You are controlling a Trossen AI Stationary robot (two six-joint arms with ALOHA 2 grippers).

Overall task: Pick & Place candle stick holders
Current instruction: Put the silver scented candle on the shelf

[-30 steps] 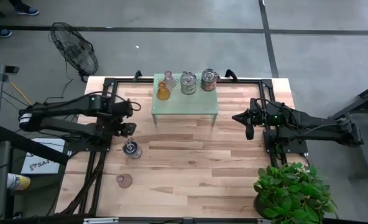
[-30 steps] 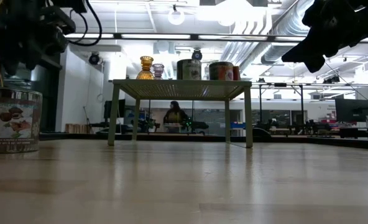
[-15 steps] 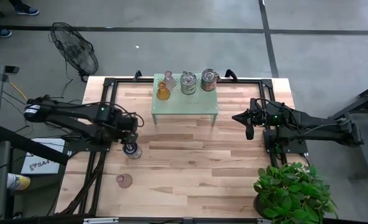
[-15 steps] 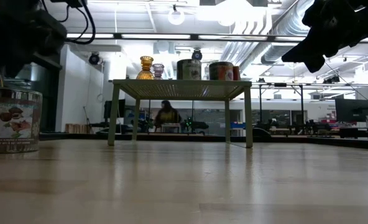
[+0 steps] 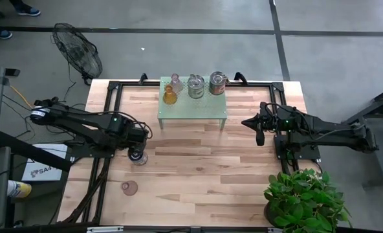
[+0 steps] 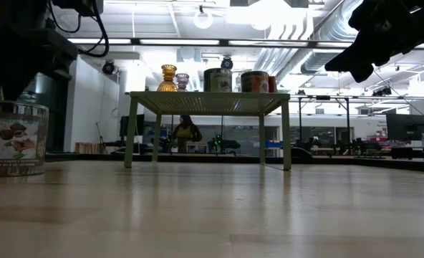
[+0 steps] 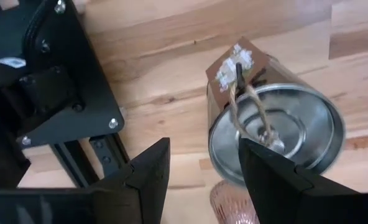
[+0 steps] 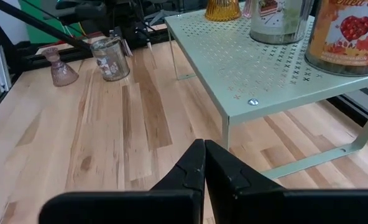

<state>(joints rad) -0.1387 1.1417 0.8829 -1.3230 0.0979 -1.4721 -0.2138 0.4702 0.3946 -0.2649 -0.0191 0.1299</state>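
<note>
Silvery metal cup-shaped candle holder with a twine tag [image 7: 274,127] is standing upright on the light wooden bench [image 5: 198,175], over on the left side and well apart from the pale green perforated metal stand [image 5: 193,105]. The left end effector [image 7: 199,171] hangs right above it with fingers about half open, the near rim of the cup sitting in the gap between them, nothing gripped yet. I'd say it's lined up like that so it can drop and pinch the wall of the cup rather than fight the twine loop.

Small pinkish glass holder [image 5: 129,188] is nearer the front edge of the bench, on its own, probably next in line. On the stand there's already a row: amber-orange glass holder [image 5: 170,96], a clear glass one [image 5: 175,80] behind it, a silvery tin [image 5: 195,86] and a tin with reddish marks [image 5: 217,83]. So the stand looks like the drop-off spot.

Right end effector [image 8: 203,163] is parked off the stand's right end, above the bench, fingers pressed together and holding nothing. My guess is it's just keeping out of the way.
</note>
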